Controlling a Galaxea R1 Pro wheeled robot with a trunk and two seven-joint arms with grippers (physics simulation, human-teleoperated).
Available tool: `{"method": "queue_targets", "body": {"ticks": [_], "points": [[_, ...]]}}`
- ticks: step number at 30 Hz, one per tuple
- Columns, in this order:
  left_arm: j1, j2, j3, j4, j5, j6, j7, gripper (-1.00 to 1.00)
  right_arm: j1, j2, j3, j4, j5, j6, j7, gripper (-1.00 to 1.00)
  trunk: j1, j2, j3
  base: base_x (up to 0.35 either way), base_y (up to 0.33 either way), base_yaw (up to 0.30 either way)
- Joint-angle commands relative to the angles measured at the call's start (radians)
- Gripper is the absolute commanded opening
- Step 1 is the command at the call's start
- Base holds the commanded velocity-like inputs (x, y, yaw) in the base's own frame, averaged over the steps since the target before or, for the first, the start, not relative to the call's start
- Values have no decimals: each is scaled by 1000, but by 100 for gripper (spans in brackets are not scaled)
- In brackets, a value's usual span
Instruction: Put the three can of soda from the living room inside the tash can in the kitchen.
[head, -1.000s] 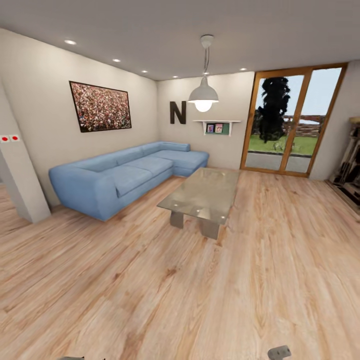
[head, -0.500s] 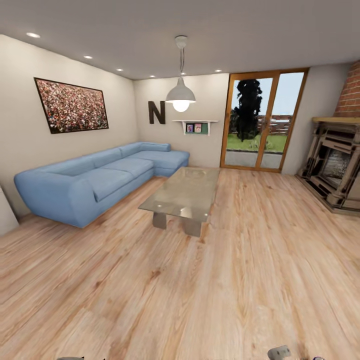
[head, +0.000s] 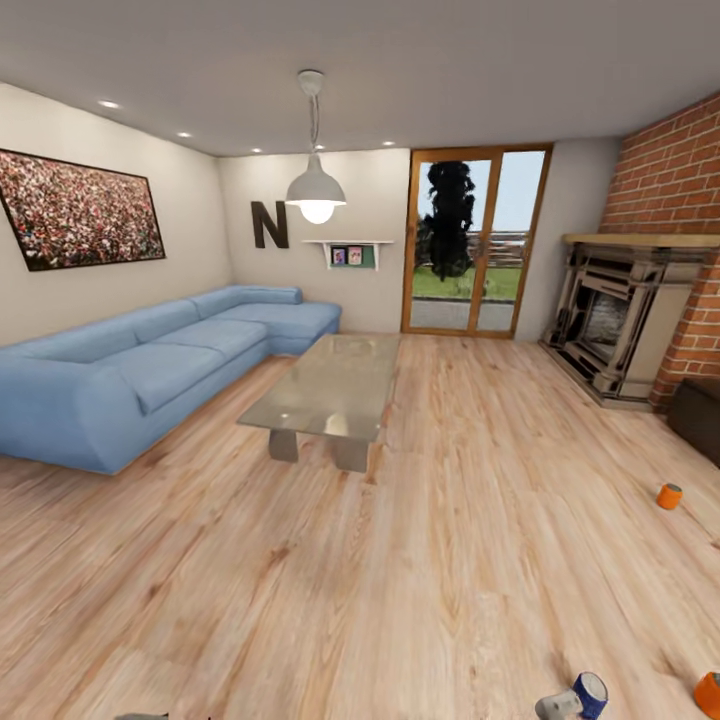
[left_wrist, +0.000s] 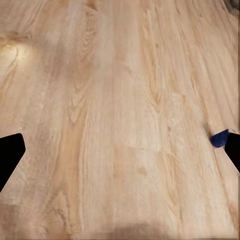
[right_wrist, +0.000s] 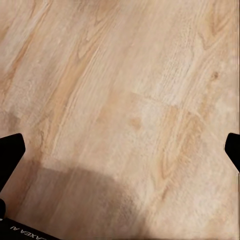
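Observation:
I am in the living room, over its pale wood plank floor (head: 420, 560). An orange soda can (head: 669, 495) stands on the floor at the right, near the dark cabinet (head: 700, 415). A dark blue can (head: 590, 693) stands upright at the bottom edge, and a second orange can (head: 708, 693) is cut off in the bottom right corner. A sliver of the blue can (left_wrist: 220, 138) appears beside one finger in the left wrist view. My left gripper (left_wrist: 120, 150) and right gripper (right_wrist: 120, 150) hang open above bare floor, holding nothing. The trash can and kitchen are out of view.
A blue corner sofa (head: 130, 365) runs along the left wall. The glass-topped coffee table (head: 325, 390) stands mid-room. A fireplace (head: 615, 320) in a brick wall is at the right, glass doors (head: 470, 245) at the back. A grey part of my right arm (head: 558, 705) touches the bottom edge.
The camera has swung to the right, so sofa and table slid left in the picture. The fireplace, brick wall and the three cans have come into view.

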Motion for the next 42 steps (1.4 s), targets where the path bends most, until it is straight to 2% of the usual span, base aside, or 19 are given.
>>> {"method": "queue_targets", "body": {"ticks": [1, 42], "points": [[0, 0, 0, 0, 0, 0, 0, 100, 0, 0, 0, 0, 0, 0, 0, 100, 0, 0, 0, 0, 0, -268], [0, 0, -1, 0, 0, 0, 0, 100, 0, 0, 0, 2, 0, 0, 0, 100, 0, 0, 0, 0, 0, -268]]}}
